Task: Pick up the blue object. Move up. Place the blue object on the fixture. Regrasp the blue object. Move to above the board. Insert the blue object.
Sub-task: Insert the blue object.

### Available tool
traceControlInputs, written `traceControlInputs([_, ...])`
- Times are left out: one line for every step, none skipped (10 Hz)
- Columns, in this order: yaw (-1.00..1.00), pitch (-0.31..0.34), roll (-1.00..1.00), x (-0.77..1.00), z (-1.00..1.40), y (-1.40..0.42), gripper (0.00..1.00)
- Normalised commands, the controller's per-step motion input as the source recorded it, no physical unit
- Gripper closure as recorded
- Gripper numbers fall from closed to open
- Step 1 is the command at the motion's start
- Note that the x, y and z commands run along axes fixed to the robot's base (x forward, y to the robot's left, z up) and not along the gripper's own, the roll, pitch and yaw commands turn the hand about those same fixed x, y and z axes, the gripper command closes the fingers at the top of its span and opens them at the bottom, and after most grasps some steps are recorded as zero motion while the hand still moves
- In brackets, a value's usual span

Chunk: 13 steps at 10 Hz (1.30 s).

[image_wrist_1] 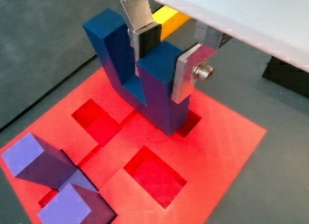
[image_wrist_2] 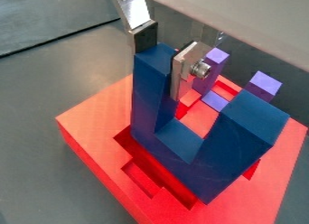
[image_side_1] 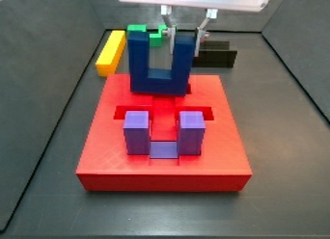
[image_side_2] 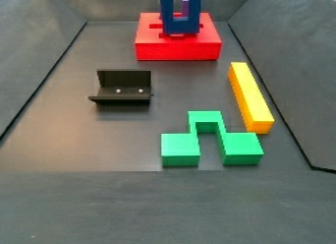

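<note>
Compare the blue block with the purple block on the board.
The blue block is dark blue, and the hand grips one of its prongs; the purple block is violet and untouched. The blue one looks taller than the purple one. The blue one stands at the board's far end in this side view, the purple one nearer. Both are U-shaped, prongs up, on the board.

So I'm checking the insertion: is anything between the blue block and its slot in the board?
Nothing visible. The gripper holds one prong of the blue block, whose base already sits at a slot in the board. The purple block occupies another slot.
</note>
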Motion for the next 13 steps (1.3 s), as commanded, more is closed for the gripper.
traceControlInputs([0.00,-0.011,0.09,0.12,-0.13,0.09,1.00])
traceControlInputs([0.00,-0.021,0.03,0.00,-0.01,0.23,1.00])
traceControlInputs([0.00,-0.036,-0.01,-0.07,0.00,0.23,1.00])
traceControlInputs([0.00,-0.026,-0.04,-0.07,0.00,0.08,1.00])
traceControlInputs([0.00,-0.064,-0.09,-0.12,0.00,0.14,1.00])
traceControlInputs([0.00,-0.076,-0.13,-0.19,0.05,0.19,1.00])
traceControlInputs([0.00,-0.071,-0.13,-0.17,0.05,0.14,1.00])
traceControlInputs([0.00,-0.059,-0.05,-0.15,0.00,0.06,1.00])
traceControlInputs([0.02,-0.004,0.00,-0.05,-0.01,0.00,1.00])
traceControlInputs([0.03,0.000,0.00,0.00,0.00,0.00,1.00])
traceControlInputs([0.05,0.000,0.01,0.33,0.00,0.00,1.00])
traceControlInputs([0.01,-0.119,0.11,0.19,0.02,-0.09,1.00])
traceControlInputs([0.03,-0.139,0.11,0.19,0.13,0.00,1.00])
